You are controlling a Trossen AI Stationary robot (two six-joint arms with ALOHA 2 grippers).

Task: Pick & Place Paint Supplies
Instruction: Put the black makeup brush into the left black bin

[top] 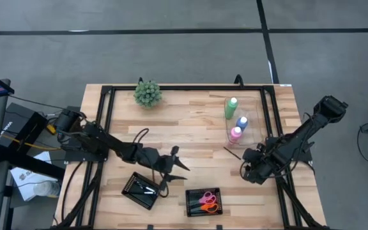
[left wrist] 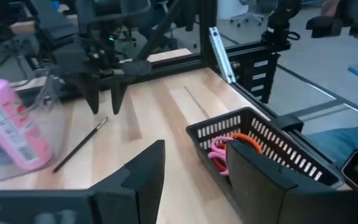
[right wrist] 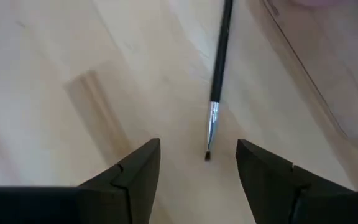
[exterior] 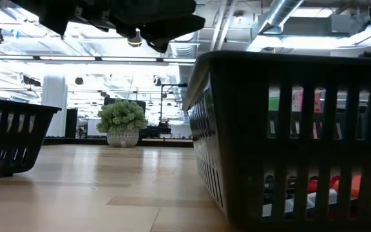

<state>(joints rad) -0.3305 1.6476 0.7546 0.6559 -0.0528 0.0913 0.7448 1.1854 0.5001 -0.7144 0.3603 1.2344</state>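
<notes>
A thin dark-handled brush (right wrist: 220, 62) lies flat on the wood; its bristle tip (right wrist: 207, 155) sits between the fingers of my right gripper (right wrist: 199, 165), which is open and points down just above it (top: 248, 166). The same brush (left wrist: 79, 146) shows in the left wrist view under the right gripper (left wrist: 104, 107). Green (top: 231, 108), blue (top: 241, 122) and pink (top: 236, 134) bottles stand in a clear tray. Pink and orange scissors (top: 207, 201) lie in one black tray, what look like dark pens (top: 147, 190) in the other. My left gripper (top: 176, 160) hovers open above the table between the trays.
The two black slotted trays (top: 133, 191) (top: 193, 206) sit near the table's near edge. A bushy green plant ball (top: 147, 93) stands at the far edge. The clear tray's wall (top: 255, 124) is close beside the brush. A black frame (top: 107, 96) runs round the table.
</notes>
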